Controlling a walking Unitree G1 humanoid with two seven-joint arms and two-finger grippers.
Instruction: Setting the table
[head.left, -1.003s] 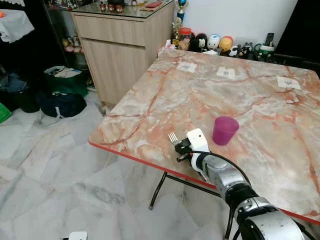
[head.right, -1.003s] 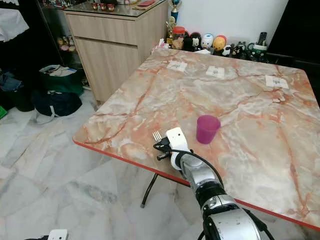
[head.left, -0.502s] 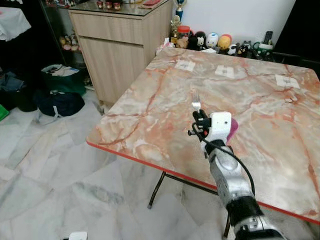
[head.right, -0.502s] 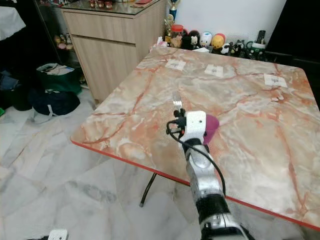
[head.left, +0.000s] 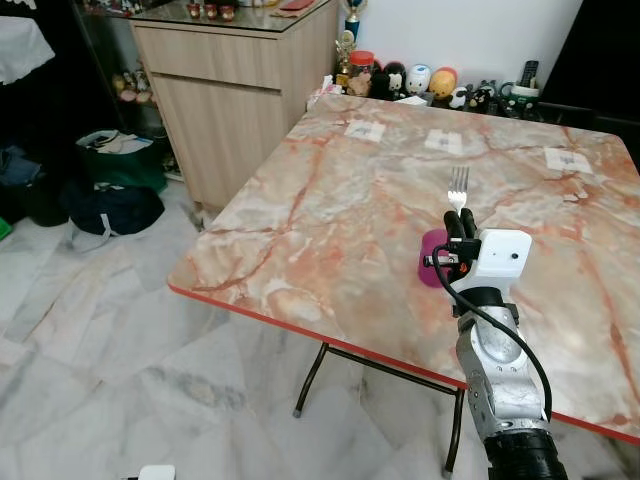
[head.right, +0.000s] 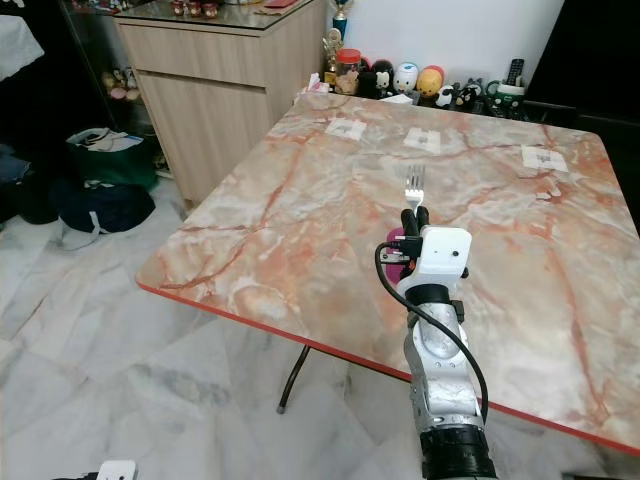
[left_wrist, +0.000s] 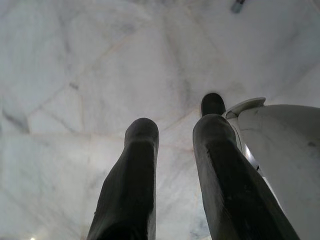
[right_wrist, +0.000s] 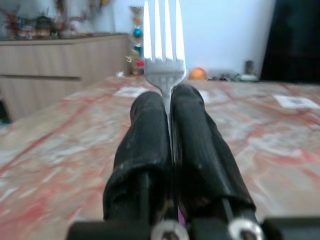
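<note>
My right gripper is shut on a silver fork and holds it about level, tines forward, over the front part of the marble table. In the right wrist view the two black fingers press together on the fork's neck. A purple cup stands on the table just behind and left of the gripper, mostly hidden by it. My left gripper hangs idle over the marble floor, its fingers slightly apart with nothing between them.
Three white cards lie along the table's far side, and small figurines line its back edge. A wooden cabinet stands at the far left corner. Bags lie on the floor at left. The table's red front edge runs close before me.
The right arm has lifted the fork from the table's front edge, turned it about level, tines forward, and swung it right, in front of the purple cup. The view has shifted slightly.
</note>
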